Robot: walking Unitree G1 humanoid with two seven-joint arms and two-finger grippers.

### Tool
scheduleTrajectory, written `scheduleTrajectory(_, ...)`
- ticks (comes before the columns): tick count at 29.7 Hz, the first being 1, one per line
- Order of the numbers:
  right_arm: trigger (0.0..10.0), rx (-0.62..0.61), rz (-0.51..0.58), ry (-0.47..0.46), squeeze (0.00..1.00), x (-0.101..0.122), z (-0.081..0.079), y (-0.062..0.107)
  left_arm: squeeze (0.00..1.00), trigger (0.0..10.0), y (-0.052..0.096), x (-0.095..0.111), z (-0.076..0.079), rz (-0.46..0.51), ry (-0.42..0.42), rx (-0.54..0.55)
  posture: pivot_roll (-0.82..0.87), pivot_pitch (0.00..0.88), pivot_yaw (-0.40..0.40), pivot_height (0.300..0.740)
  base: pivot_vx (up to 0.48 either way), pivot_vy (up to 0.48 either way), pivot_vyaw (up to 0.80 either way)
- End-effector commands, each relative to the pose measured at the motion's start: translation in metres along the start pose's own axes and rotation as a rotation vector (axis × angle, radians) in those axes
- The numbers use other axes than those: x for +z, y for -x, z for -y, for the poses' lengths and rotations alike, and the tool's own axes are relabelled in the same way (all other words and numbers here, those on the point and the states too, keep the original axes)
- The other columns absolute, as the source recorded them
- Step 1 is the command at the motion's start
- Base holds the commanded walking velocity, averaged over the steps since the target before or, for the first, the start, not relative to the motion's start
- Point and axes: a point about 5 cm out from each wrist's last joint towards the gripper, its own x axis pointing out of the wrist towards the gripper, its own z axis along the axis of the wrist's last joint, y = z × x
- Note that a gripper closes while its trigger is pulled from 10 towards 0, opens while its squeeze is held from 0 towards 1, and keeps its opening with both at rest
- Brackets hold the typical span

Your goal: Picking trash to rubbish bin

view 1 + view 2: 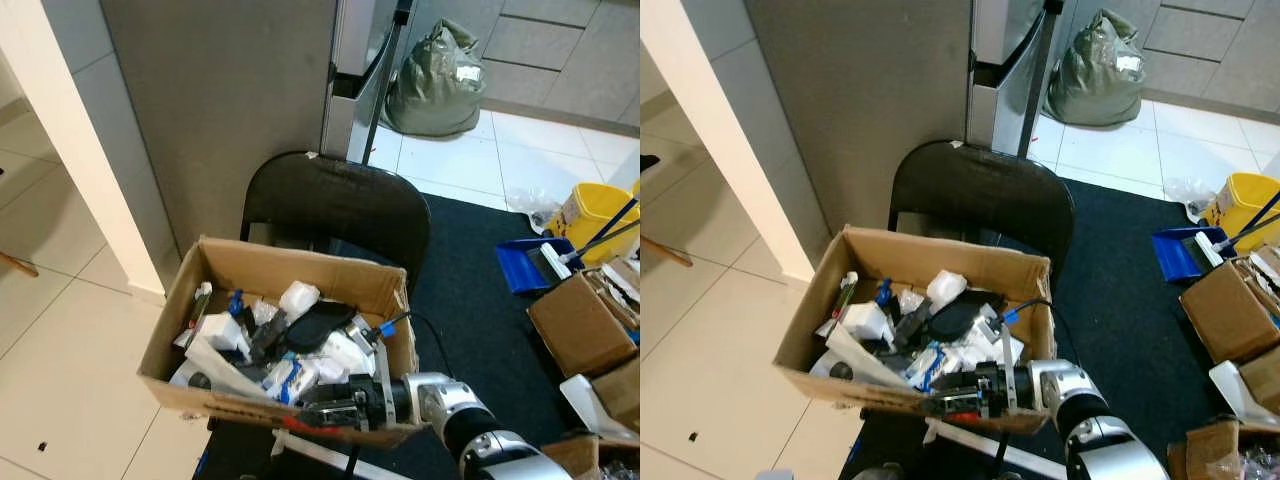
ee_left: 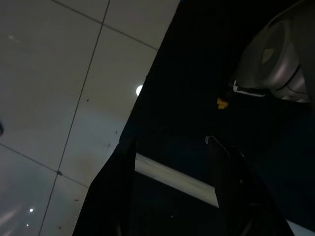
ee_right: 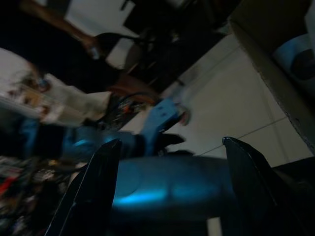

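Right hand (image 1: 325, 410) reaches over the near rim of the cardboard box (image 1: 300, 272) of trash (image 1: 290, 350), which sits on a black chair (image 1: 340, 205); its fingers (image 3: 98, 182) are spread wide and hold nothing. Left hand (image 2: 172, 191) hangs idle, also wide. Judging by this, a drop is done; more picking may remain.

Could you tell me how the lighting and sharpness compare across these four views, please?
The eye views are evenly lit and sharp: the cardboard box of trash reads clearly. The left wrist view is dark, with glare spots on the floor tiles. The right wrist view is dim and blurred; the right tool is open.
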Motion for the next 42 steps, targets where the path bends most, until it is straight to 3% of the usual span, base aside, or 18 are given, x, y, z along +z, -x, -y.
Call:
scheduleTrajectory(1, 10.0, -0.09, 0.023, 0.007, 0.0, -0.001, 0.005, -0.005, 0.0, 10.0, 0.002, -0.012, -0.001, -0.039, -0.016, 0.002, 0.2, 0.048, -0.043, 0.74, -0.409, 0.0, 0.0)
scheduleTrajectory(10, 10.0, -0.305, 0.173, 0.012, 0.0, 0.012, 0.013, -0.021, 0.0, 10.0, 0.003, -0.013, -0.004, -0.042, -0.019, 0.008, 0.2, 0.051, -0.031, 0.74, -0.412, 0.0, 0.0)
scheduleTrajectory(16, 10.0, -0.397, 0.179, 0.035, 0.0, 0.01, 0.014, -0.032, 0.0, 10.0, 0.003, -0.014, -0.006, -0.041, -0.017, 0.008, 0.2, 0.058, -0.025, 0.74, -0.372, 0.0, 0.0)
scheduleTrajectory(21, 10.0, -0.434, 0.161, 0.079, 0.0, 0.006, 0.013, -0.043, 0.0, 10.0, 0.003, -0.015, -0.006, -0.042, -0.015, 0.011, 0.18, 0.065, -0.019, 0.74, -0.051, 0.0, 0.0)
scheduleTrajectory(27, 10.0, -0.426, 0.28, 0.037, 0.0, 0.008, 0.005, -0.063, 0.0, 10.0, 0.004, -0.02, -0.007, -0.051, -0.026, 0.021, 0.16, 0.117, -0.001, 0.74, 0.0, 0.0, 0.0)
scheduleTrajectory(31, 10.0, -0.403, 0.32, 0.092, 0.0, 0.018, 0.0, -0.073, 0.0, 10.0, 0.004, -0.02, -0.009, -0.05, -0.088, 0.001, 0.11, 0.14, 0.027, 0.74, 0.0, 0.0, 0.0)
scheduleTrajectory(34, 10.0, -0.425, 0.352, 0.1, 0.0, 0.025, 0.001, -0.07, 0.0, 10.0, 0.002, -0.013, -0.011, -0.046, -0.131, -0.004, 0.09, 0.144, 0.021, 0.74, 0.0, 0.0, 0.0)
scheduleTrajectory(39, 10.0, -0.484, 0.37, 0.111, 0.0, 0.027, 0.006, -0.059, 0.0, 10.0, -0.003, 0.013, -0.016, 0.028, -0.099, 0.015, 0.08, 0.113, 0.031, 0.74, 0.0, 0.0, 0.0)
scheduleTrajectory(42, 10.0, -0.516, 0.386, 0.17, 0.0, 0.037, 0.008, -0.049, 0.0, 10.0, -0.005, 0.028, -0.017, 0.046, -0.136, 0.01, 0.04, 0.088, 0.053, 0.74, 0.0, 0.0, 0.0)
